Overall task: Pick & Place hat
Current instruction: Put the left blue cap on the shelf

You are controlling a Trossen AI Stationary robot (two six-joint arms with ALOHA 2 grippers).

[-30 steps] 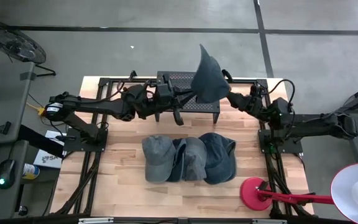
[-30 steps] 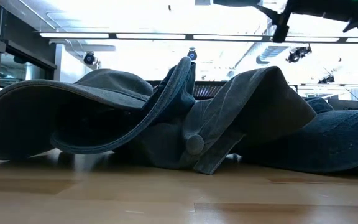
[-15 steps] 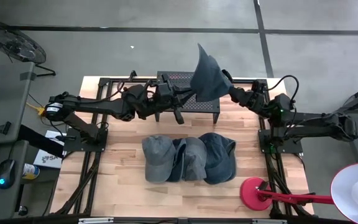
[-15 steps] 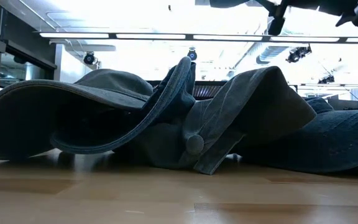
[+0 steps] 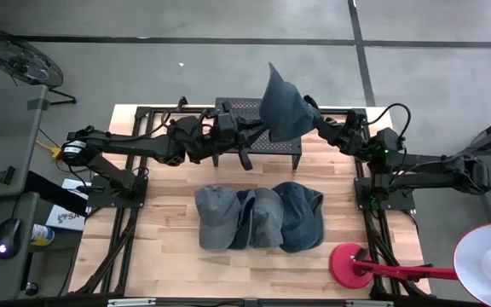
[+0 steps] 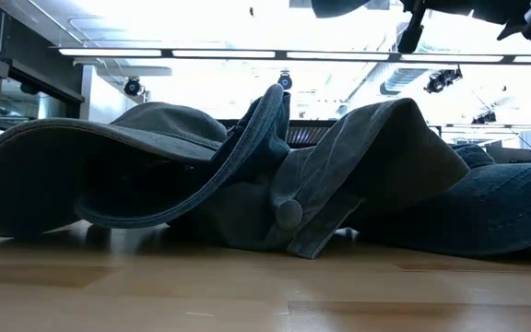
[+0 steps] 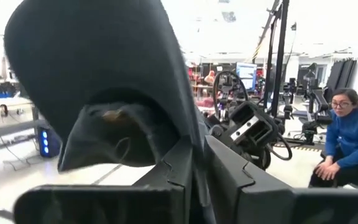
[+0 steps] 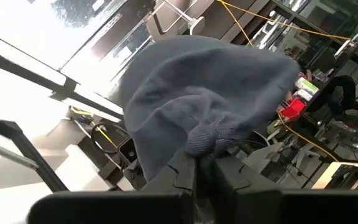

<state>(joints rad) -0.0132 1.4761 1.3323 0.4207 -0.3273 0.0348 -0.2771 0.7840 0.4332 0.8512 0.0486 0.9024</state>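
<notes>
- Two grippers meet on one blue-grey hat (image 5: 281,111), lifted in the air over the black rack (image 5: 258,128) at the far edge of the bench (image 5: 169,256); only the high view shows this whole arrangement.
- From above, the left gripper (image 5: 250,130) reaches the hat from the left and the right gripper (image 5: 318,124) from the right, but the hat's cloth covers both sets of fingertips there.
- Left wrist view gives what the high view hides: the left gripper (image 7: 199,165) has its fingers nearly together with the hat's brim (image 7: 166,81) pinched in the narrow gap. The inside of the crown shows as a dark hollow.
- Right wrist view shows the right gripper (image 8: 196,168) clenched on a bunched fold of the hat (image 8: 204,99), the crown bulging outward beyond the fingers.
- Left wrist view alone shows a person (image 7: 347,143) in a blue top seated in the room beyond, and the right arm (image 7: 250,127) facing the camera.
- Low view shows none of the grip: the arms are cut off at the top edge, and a heap of caps (image 6: 247,175) on the bench fills the frame.
- High view shows that heap as several overlapping caps (image 5: 258,215) at mid-bench, with a red lamp base (image 5: 348,260) near the right front corner.
- How many caps lie in the heap is hard to make out.
</notes>
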